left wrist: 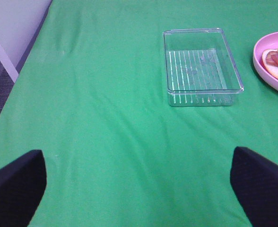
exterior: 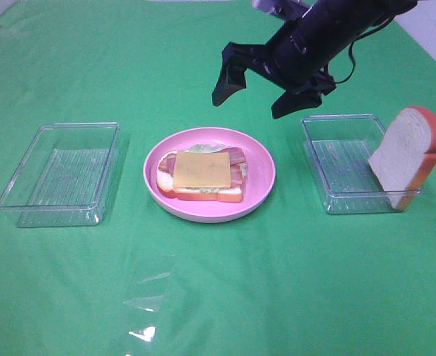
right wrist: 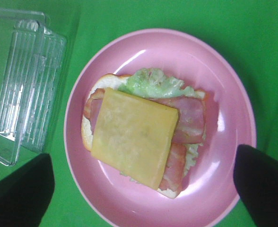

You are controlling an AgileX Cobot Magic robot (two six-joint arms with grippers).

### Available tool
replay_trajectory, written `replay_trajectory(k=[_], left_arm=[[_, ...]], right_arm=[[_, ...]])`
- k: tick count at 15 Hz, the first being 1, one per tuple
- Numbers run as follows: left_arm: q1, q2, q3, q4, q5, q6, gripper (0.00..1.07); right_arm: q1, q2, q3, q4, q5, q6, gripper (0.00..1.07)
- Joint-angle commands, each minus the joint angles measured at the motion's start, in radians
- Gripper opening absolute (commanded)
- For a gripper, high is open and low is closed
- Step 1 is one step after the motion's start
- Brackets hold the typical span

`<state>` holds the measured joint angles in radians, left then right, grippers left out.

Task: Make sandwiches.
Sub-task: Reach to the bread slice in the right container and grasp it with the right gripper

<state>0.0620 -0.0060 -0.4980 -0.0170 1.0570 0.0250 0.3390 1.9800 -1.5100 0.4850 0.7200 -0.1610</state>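
On the pink plate: the sandwich (exterior: 201, 176) sits in the middle of the pink plate (exterior: 262, 185), so the plate is the spot where the food gets stacked.
Sandwich layers: bread at the bottom, then lettuce (right wrist: 153, 82), bacon (right wrist: 191, 118), and the yellow cheese (right wrist: 132, 135) on top. The cheese lies flat but a bit crooked, so some bacon and lettuce peek out.
What is missing: the sandwich has no top bread yet, so I think the job is nearly done but not finished.
Top bread: a bread slice (exterior: 405, 156) leans up on its edge in the clear tray (exterior: 329, 159) on the right of the plate. I think it waits there to be picked up.
Other tray: a clear tray (exterior: 62, 174) sits on the left of the plate with nothing in it.
Right hand: the right hand (exterior: 259, 85) hangs in the air above the plate, behind it, spread wide and holding nothing. It looks straight down on the cheese.
Left hand: the left hand (left wrist: 139, 189) is spread wide too and holds nothing. It floats over the green desk (exterior: 218, 297), well to the left of the plate, out of the way.
Next, I think: the right hand goes for the bread slice.
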Motion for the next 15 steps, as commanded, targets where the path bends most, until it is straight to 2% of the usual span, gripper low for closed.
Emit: replay_trajectory(k=[1, 3, 4, 7, 12, 15], left_arm=[[-0.008, -0.015, 0.003, 0.000, -0.007, -0.006, 1.00], [-0.008, -0.015, 0.003, 0.000, -0.007, -0.006, 1.00], [-0.008, -0.015, 0.003, 0.000, -0.007, -0.006, 1.00], [-0.008, -0.015, 0.003, 0.000, -0.007, -0.006, 1.00], [-0.008, -0.015, 0.003, 0.000, -0.007, -0.006, 1.00], [-0.008, -0.015, 0.003, 0.000, -0.007, -0.006, 1.00]], right_arm=[[-0.005, -0.086, -0.009, -0.117, 0.055, 0.061, 0.99], [-0.005, -0.138, -0.044, -0.265, 0.183, 0.141, 0.99], [-0.005, -0.144, -0.109, -0.404, 0.319, 0.205, 0.99], [-0.005, -0.152, -0.191, -0.562, 0.435, 0.287, 0.99], [-0.007, -0.153, -0.217, -0.610, 0.489, 0.320, 0.99], [-0.064, -0.153, -0.217, -0.599, 0.504, 0.328, 0.98]])
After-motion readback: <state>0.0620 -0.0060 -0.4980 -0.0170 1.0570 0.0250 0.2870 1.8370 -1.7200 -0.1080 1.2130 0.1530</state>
